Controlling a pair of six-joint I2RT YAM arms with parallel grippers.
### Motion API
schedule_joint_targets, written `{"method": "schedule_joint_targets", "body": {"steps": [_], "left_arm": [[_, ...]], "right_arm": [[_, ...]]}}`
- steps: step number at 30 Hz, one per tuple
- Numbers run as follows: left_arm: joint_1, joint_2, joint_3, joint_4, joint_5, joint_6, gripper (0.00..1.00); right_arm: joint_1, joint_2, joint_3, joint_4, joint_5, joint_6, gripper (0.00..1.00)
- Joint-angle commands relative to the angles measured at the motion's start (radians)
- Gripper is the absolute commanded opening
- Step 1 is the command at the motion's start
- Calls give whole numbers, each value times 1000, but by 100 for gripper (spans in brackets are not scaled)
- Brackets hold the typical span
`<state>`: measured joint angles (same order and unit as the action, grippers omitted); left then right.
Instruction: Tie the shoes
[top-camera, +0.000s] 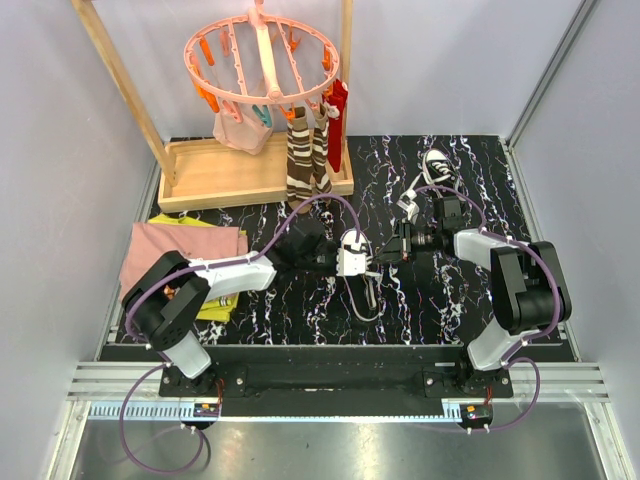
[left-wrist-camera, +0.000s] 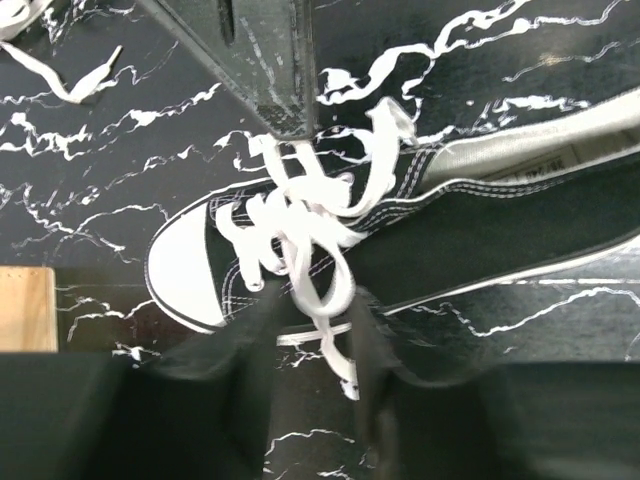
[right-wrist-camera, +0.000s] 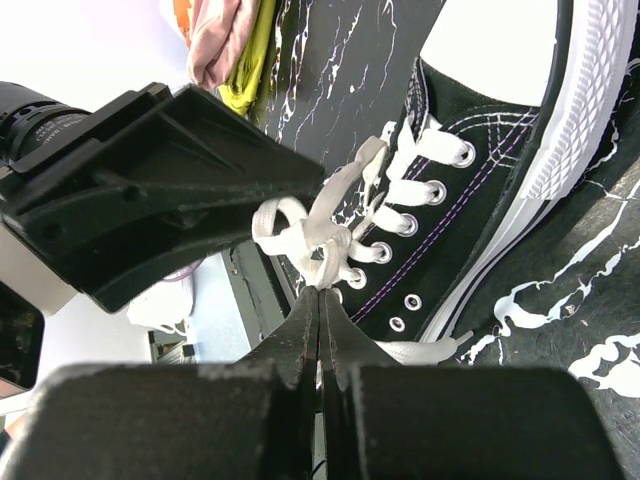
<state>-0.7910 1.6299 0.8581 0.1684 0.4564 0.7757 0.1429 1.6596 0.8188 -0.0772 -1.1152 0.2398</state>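
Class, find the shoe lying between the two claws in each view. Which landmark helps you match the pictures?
Top external: shoe at the picture's centre.
Left wrist: shoe across the middle, toe cap left.
Right wrist: shoe at upper right, eyelets facing left.
Shared landmark: the black marbled table.

Black marbled table (top-camera: 450, 300): near shoe (left-wrist-camera: 480, 240); far shoe (top-camera: 437, 163); wooden rack base (top-camera: 230, 170); folded cloths (top-camera: 180, 245).

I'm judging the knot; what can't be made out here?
Left wrist view: heel of near shoe, cut off at right edge; left tool, blurred.
Right wrist view: whether the shut right tool pinches lace, hidden by its tips.
Top view: laces of far shoe, too small.
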Motion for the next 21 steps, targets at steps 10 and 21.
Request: {"method": "schedule_joint_targets", "body": {"steps": [10, 21], "left_arm": [[-1, -36, 13, -33, -18, 27, 0], [30, -81, -10, -213, 34, 92, 0]], "right_arm": [[-60, -86, 13, -9, 64, 24, 0], [-100, -107, -13, -30, 124, 12, 0]]}}
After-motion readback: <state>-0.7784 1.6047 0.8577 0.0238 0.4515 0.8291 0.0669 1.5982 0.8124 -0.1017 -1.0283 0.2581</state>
